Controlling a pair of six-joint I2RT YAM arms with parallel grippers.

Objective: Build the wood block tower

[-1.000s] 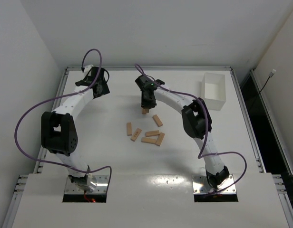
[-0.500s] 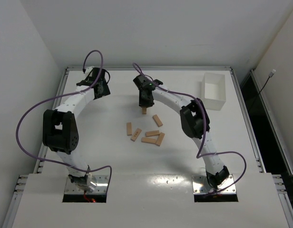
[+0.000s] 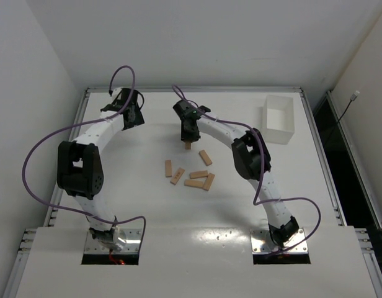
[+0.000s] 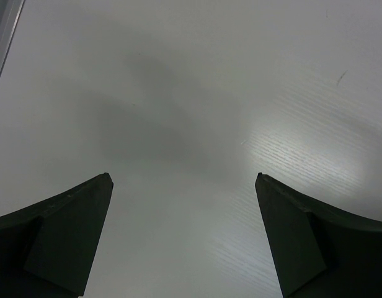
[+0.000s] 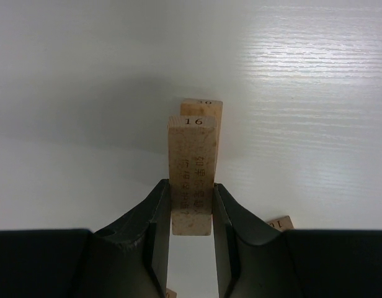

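Squarely, the right end effector (image 5: 190, 187) clamps one wood block (image 5: 191, 149).

The left arm (image 3: 95, 133) is seen rising from its base at the near edge, elbowed out to the left and stretched toward the far left. There the left gripper (image 4: 182, 180) is held pointing down, its two fingers (image 4: 67, 236) spread wide with nothing between them. The right arm (image 3: 222, 130) is arched up from its base, folded sharply at the elbow and reached inward toward the far middle, wrist turned downward. The right gripper (image 3: 187, 138) is clamped on a wood block (image 5: 191, 155), pinched across its narrow width, far end projecting beyond the fingertips.
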